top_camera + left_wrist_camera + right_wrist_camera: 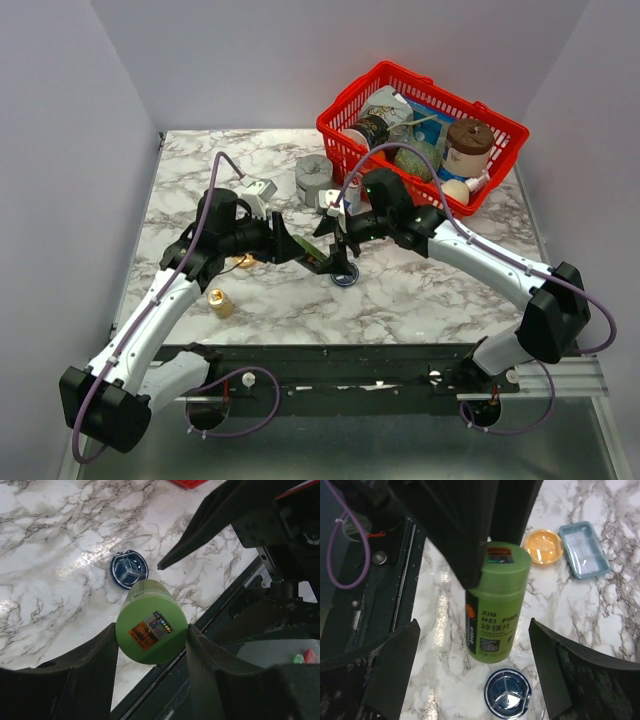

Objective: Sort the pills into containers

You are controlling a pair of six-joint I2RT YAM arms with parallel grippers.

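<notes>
Two tools meet over the middle of the marble bench [400, 300]. The left tool [151, 630] is partly closed, its two black fingers [95, 660] pressed against either side of a green bottle [150, 607] at its stickered end. The bottle's other end points down toward the bench; whether it touches the marble cannot be told. The right tool [474, 625] faces it with its jaws spread wide, one on each side of the bottle and well clear of it, gripping nothing.

Just beyond the bottle's lower end lies the dark blue dish [508, 692], flat on the bench, with a pale three-armed divider at its centre. A clear round lid [131, 540] rests against its far rim. The orange dish [543, 546] sits further off, behind the bottle in the right wrist view, and just beside it is a pale blue rectangular tray [584, 549].

Toward the back of the bench stand a grey notched block [313, 178] and, at the right rear corner, a red wire basket [420, 100] full of jars and packets. A small yellowish bottle [220, 302] stands alone near the left arm.
</notes>
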